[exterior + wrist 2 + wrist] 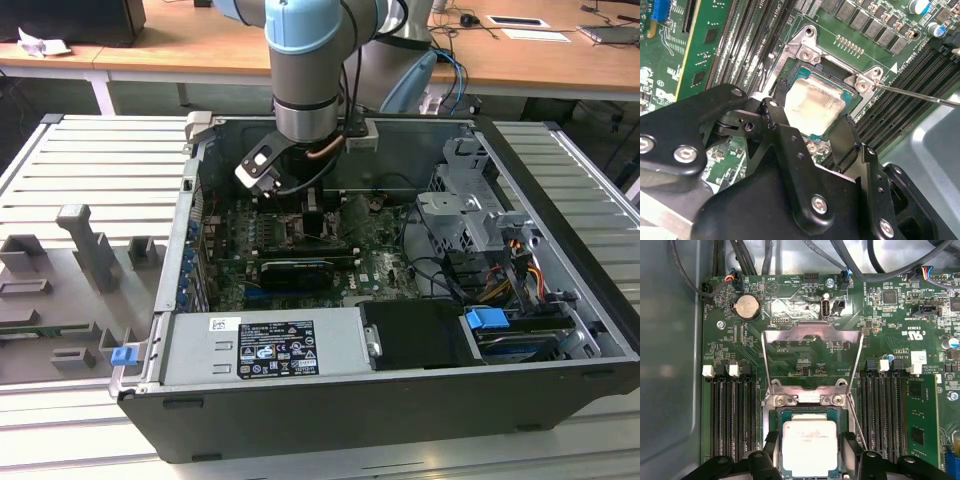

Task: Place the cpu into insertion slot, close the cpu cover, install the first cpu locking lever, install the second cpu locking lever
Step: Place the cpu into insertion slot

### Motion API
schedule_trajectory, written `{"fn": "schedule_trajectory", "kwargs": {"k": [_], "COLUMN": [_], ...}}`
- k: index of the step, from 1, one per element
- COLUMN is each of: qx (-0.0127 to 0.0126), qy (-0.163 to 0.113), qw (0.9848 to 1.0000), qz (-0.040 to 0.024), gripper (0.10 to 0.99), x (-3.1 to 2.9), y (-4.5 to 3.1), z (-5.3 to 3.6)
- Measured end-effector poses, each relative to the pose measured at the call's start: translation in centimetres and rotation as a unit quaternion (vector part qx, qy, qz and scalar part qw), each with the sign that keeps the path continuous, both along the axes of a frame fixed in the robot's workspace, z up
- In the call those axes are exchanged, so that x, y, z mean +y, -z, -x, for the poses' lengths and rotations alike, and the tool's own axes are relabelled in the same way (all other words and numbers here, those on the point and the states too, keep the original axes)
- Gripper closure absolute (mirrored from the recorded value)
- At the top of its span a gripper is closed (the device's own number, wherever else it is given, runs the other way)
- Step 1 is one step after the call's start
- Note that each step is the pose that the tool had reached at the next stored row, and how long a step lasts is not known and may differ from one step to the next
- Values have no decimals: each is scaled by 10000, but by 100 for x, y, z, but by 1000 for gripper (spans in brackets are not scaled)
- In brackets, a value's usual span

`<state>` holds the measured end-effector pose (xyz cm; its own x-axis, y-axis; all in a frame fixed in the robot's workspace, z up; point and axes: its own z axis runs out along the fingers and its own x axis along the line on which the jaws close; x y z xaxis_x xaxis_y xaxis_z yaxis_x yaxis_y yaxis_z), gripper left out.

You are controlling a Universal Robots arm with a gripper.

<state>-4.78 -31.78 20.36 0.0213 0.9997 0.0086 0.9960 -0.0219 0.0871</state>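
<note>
Take the middle of the computer box (300,420) in the exterior view as the clock's middle. Its side wall (190,230) stands at 9 o'clock. The hand (305,205) hangs low inside at about 11 o'clock. Right under it, the chip (810,447) lies flat in its slot (810,413), so step one looks done. The fingers (771,440) stand one on each side of the chip, spread apart and, as far as I can see, not squeezing it. The cover (812,332) is swung open, and a thin lever (920,95) sticks out loose. Both look left to do. Long memory slots (732,420) run close beside the chip. At 2 o'clock a metal drive cage (470,210) crowds in. Open room is mostly straight up.
</note>
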Motion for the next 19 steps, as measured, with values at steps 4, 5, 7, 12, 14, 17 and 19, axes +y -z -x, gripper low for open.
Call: {"fn": "schedule_trajectory", "kwargs": {"k": [4,5,7,12,14,17,19], "qx": [4,12,20,24,26,29,31], "qy": [0,0,0,0,0,0,0], "qw": [10000,10000,10000,10000,10000,10000,10000], "qz": [19,28,37,42,41,41,41], "gripper": [557,557,741,980,980,980,980], "x": [0,0,0,0,0,0,0], "y": [-48,-67,-95,-131,-142,-152,-156], "z": [-5,-11,-15,-16,-16,-17,-16]}}
